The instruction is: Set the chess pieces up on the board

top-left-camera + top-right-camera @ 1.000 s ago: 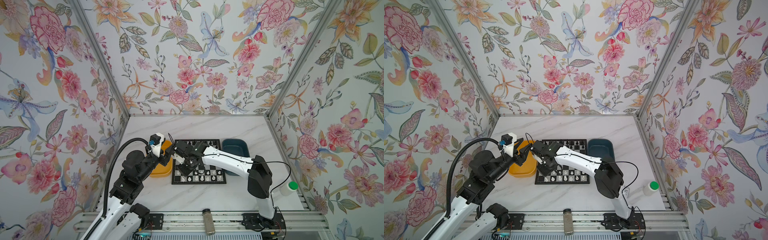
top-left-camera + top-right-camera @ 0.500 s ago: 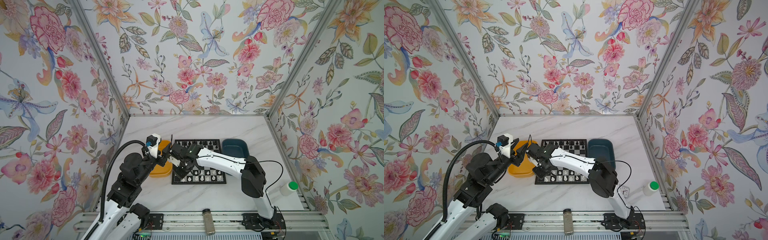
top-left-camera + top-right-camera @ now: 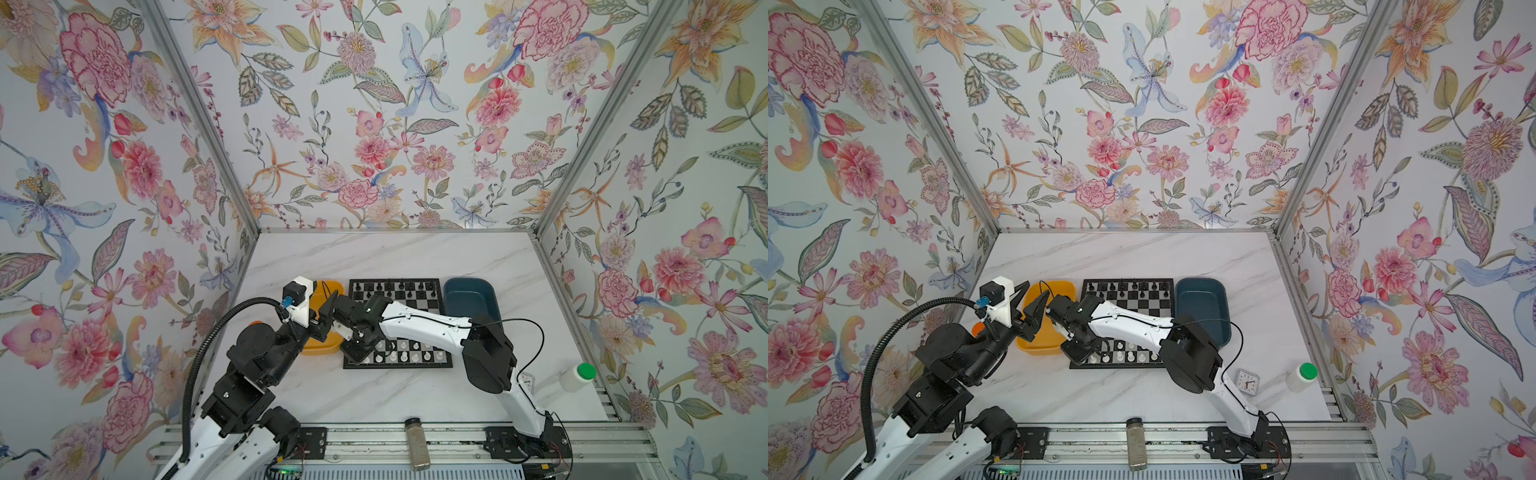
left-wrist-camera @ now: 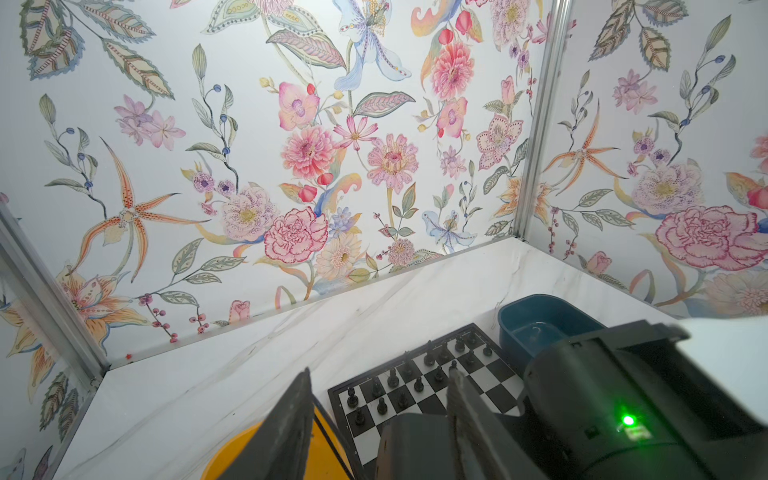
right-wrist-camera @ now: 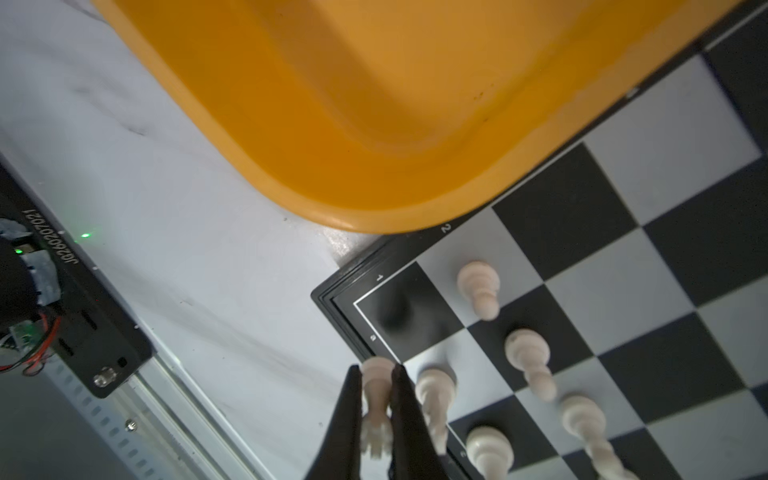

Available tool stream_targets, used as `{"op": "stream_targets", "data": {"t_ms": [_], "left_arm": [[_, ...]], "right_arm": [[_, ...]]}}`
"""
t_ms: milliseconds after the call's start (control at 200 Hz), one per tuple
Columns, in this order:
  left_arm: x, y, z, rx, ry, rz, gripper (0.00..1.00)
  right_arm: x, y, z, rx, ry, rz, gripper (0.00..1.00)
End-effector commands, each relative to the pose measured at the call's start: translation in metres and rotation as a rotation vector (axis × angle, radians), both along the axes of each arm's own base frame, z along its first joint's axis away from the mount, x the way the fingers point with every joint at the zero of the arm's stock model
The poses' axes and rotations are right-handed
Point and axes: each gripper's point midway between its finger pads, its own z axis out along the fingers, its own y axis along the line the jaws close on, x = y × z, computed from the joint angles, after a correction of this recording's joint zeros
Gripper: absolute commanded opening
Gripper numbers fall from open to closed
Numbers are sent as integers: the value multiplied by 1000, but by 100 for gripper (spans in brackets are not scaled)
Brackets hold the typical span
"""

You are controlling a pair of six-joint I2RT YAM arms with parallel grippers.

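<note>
The board (image 3: 424, 305) (image 3: 1156, 307) lies between two trays. Black chess pieces (image 3: 395, 286) (image 4: 415, 374) fill its far rows, and white chess pieces (image 3: 403, 355) (image 5: 528, 353) stand along its near rows. My right gripper (image 5: 376, 368) (image 3: 355, 353) reaches across to the board's near-left corner and is shut on a white rook-like piece (image 5: 376, 390), held just above the corner rim. The dark corner square (image 5: 399, 316) is bare. My left gripper (image 4: 380, 372) (image 3: 1027, 299) hovers open and empty over the yellow tray (image 3: 1054, 291).
The yellow tray (image 3: 332, 286) (image 5: 374, 104) touches the board's left side; a dark blue tray (image 3: 469, 295) (image 4: 536, 328) sits on its right. A green-capped white bottle (image 3: 577, 376) and a small clock (image 3: 1249, 381) stand near right. A jar (image 3: 417, 442) lies on the front rail.
My right gripper has moved left and nearer, from over the board's left squares to its near-left corner, still shut on the white piece. The left arm has shifted slightly left.
</note>
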Motion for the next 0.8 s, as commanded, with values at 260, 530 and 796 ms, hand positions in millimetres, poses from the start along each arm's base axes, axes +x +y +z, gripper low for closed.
{"op": "stream_targets", "data": {"t_ms": [260, 530, 796], "left_arm": [[-3, 5, 6, -18, -20, 28, 53], [-3, 6, 7, -21, -23, 30, 53], [-5, 7, 8, -22, -27, 32, 53]], "right_arm": [[4, -3, -4, -31, -16, -24, 0], [10, 1, -4, -21, -26, -34, 0], [14, 4, -4, -13, -29, -38, 0]]}}
